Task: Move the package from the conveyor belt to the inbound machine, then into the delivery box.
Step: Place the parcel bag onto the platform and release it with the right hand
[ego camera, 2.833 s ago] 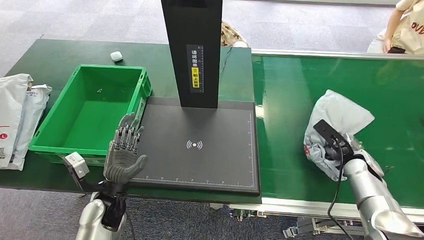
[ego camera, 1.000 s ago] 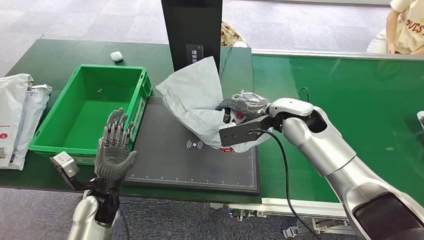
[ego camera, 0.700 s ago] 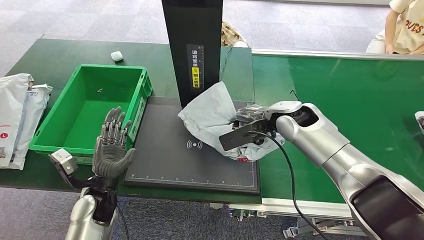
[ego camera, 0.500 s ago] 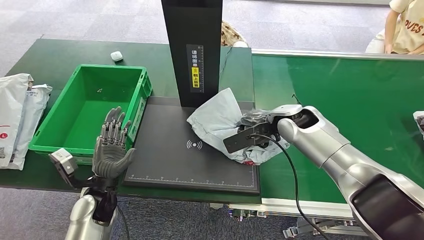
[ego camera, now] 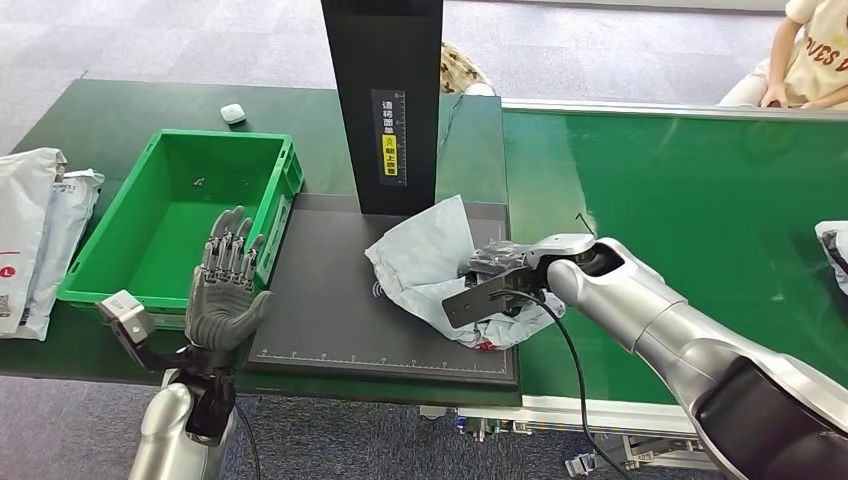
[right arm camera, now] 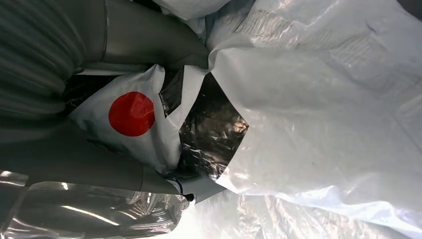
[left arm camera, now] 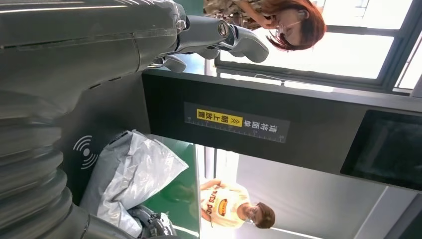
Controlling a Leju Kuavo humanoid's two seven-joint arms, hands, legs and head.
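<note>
**Head view: package set down on the scan pad**

The package (ego camera: 432,262) is gripped by the right hand (ego camera: 497,272) and rests on the inbound machine (ego camera: 330,330), probably for scanning beneath the black tower (ego camera: 385,100). The left hand (ego camera: 225,290) is held empty, fingers spread, beside the green delivery box (ego camera: 180,215) at left. Other parcels (ego camera: 35,230) lie far left.

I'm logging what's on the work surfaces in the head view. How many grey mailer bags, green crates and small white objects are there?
Grey mailer bags: 4, namely the package held by the right hand, two bags beside the crate, and one at the belt's edge
Green crates: 1
Small white objects: 1
Total: 6
</note>
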